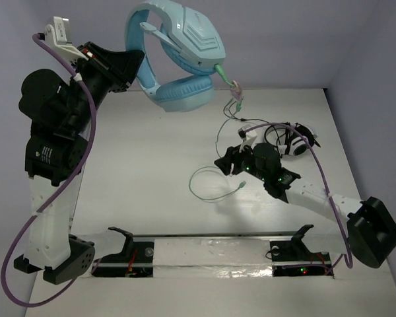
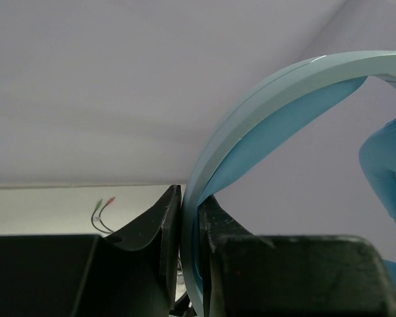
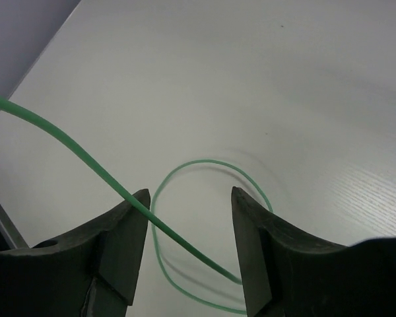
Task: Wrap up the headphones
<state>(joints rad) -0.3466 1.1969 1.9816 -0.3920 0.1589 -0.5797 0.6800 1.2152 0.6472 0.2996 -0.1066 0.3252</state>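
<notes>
- Right gripper (image 3: pixel 190 193) hangs open, low at mid-right, cable (image 3: pixel 66 142) crossing between its jaws.
- Left gripper (image 2: pixel 190 205) clamps headphones (image 1: pixel 178 53) by the headband (image 2: pixel 270 92), raised far left.
- Step looks like catching cable; next calls for pinching it, then winding.

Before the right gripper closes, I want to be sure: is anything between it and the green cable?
Nothing visible. The green cable runs between the fingers of the open right gripper, above bare table.
</notes>
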